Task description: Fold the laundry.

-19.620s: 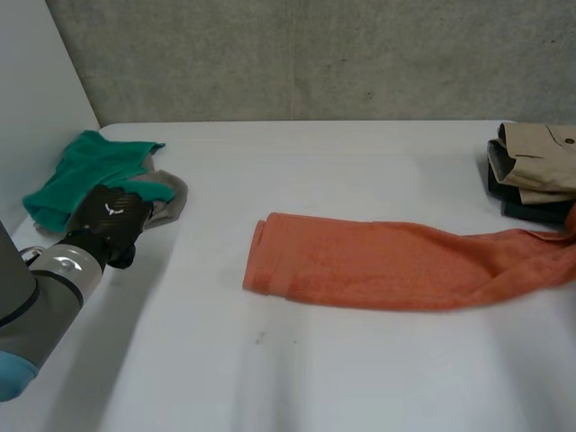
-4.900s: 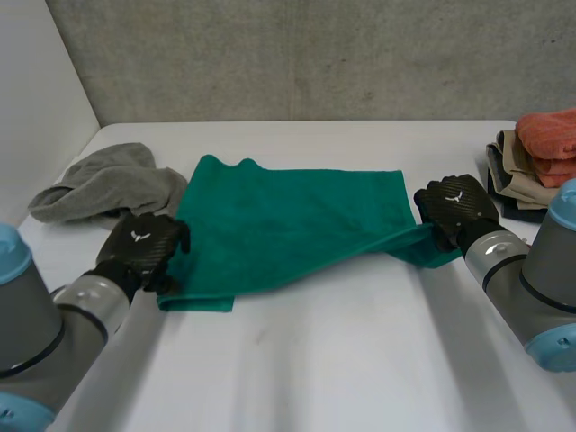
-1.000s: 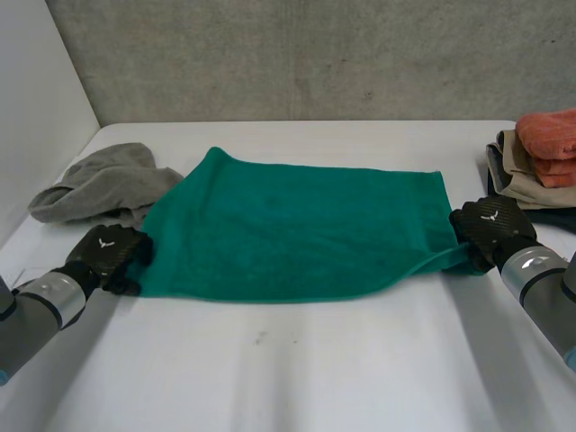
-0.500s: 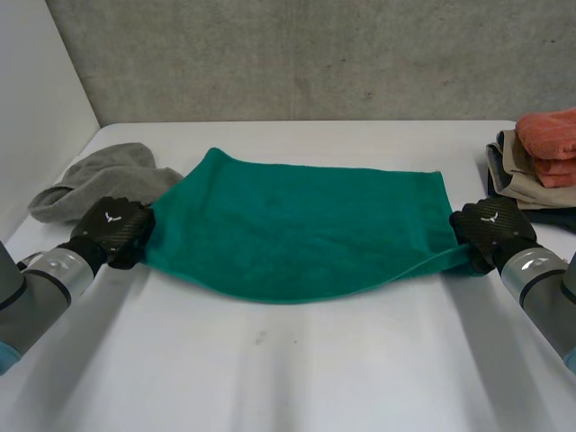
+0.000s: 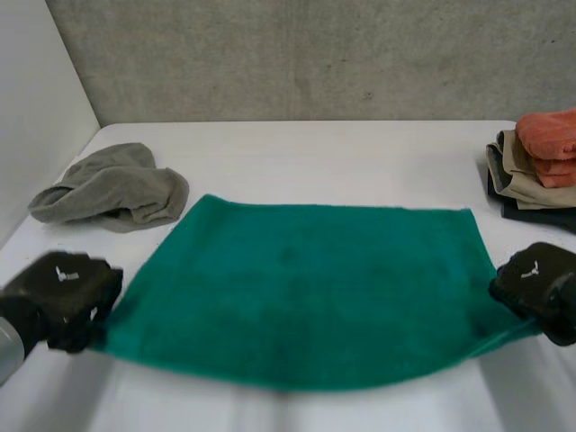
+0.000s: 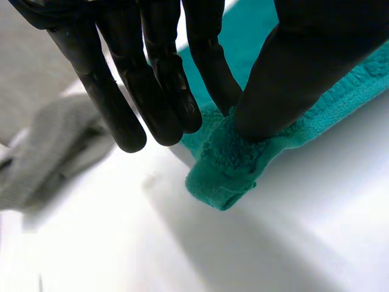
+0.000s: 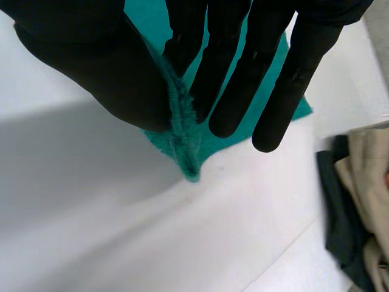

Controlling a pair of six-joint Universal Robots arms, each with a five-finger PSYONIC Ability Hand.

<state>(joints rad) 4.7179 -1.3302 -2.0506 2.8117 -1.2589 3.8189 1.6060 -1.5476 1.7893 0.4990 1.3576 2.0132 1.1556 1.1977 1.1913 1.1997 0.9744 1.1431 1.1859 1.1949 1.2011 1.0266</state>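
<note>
Fingers (image 6: 159, 73) of the left hand (image 5: 58, 288) are straight and pinch one near corner of the green towel (image 5: 297, 288) against the thumb (image 6: 292, 73), with the thick hemmed corner bunched and poking out just past the thumb tip. Fingers (image 7: 267, 73) of the right hand (image 5: 537, 286) do the same at the other near corner, pressing a folded ridge of green cloth against the thumb (image 7: 91, 67), so each hand grasps the towel. In the head view the towel is stretched wide between the two hands across the middle of the white bench (image 5: 342, 153), its far edge running straight and roughly in line with the far edge of the bench, its near edge sagging in a shallow curve between the hands towards the near edge. The left hand sits by the left edge of the bench and the right hand by the right edge. A crumpled grey cloth (image 5: 112, 187) lies near the far left corner, apart from the towel. At the right edge towards the far corner stands a stack of folded laundry: an orange towel (image 5: 551, 135) on top, a beige garment (image 5: 517, 175) beneath it and a dark garment (image 5: 531, 211) at the base, well clear of the green towel
</note>
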